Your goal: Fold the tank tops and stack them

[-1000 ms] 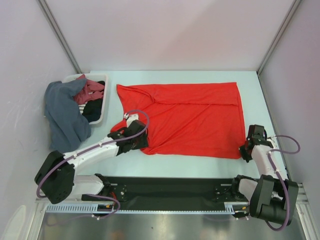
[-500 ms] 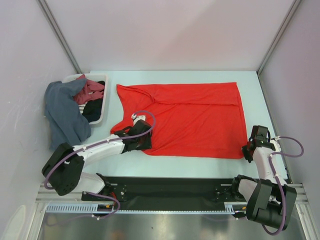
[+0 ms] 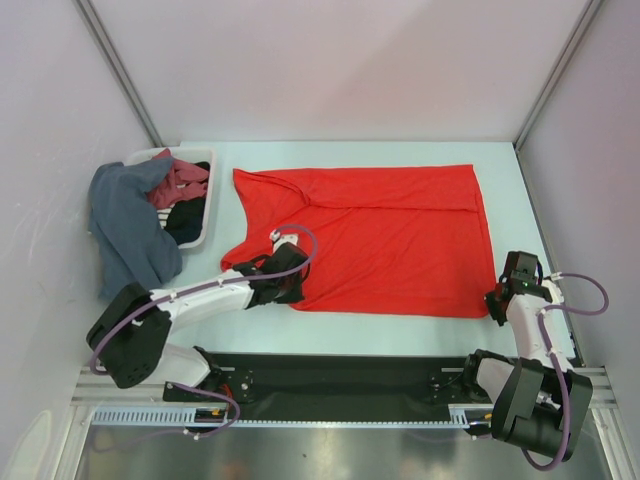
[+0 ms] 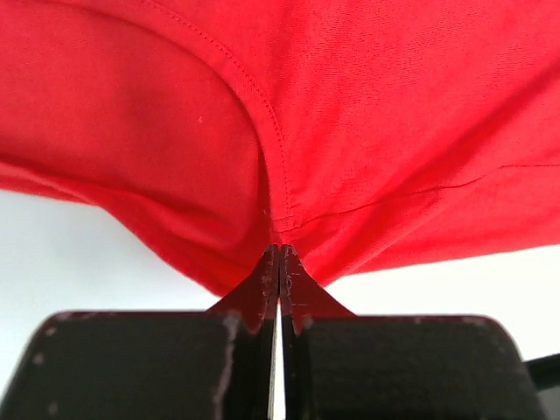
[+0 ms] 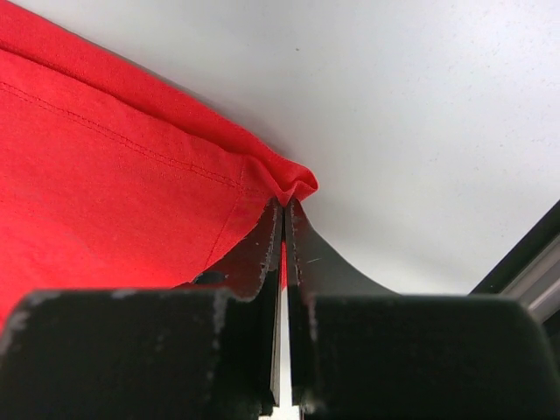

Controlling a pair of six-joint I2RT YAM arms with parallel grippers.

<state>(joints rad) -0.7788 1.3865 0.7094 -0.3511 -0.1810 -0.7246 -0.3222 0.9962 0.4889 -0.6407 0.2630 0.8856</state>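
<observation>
We had left gripper (image 4: 279,255) and right gripper (image 5: 284,208) clamped on the near edge of the red tank top (image 3: 390,230); we judged lifting both level would fold it straight

Left gripper (image 4: 279,262) jaws pressed together, pinching a low point of the red tank top (image 4: 367,131) edge. Cloth bunches into a small peak at the black fingers (image 4: 254,293) and fills the upper frame. Curved stitched seam (image 4: 262,122) runs down to the pinch, probably an armhole edge. Pale table (image 4: 70,254) visible below the cloth on both sides.
</observation>
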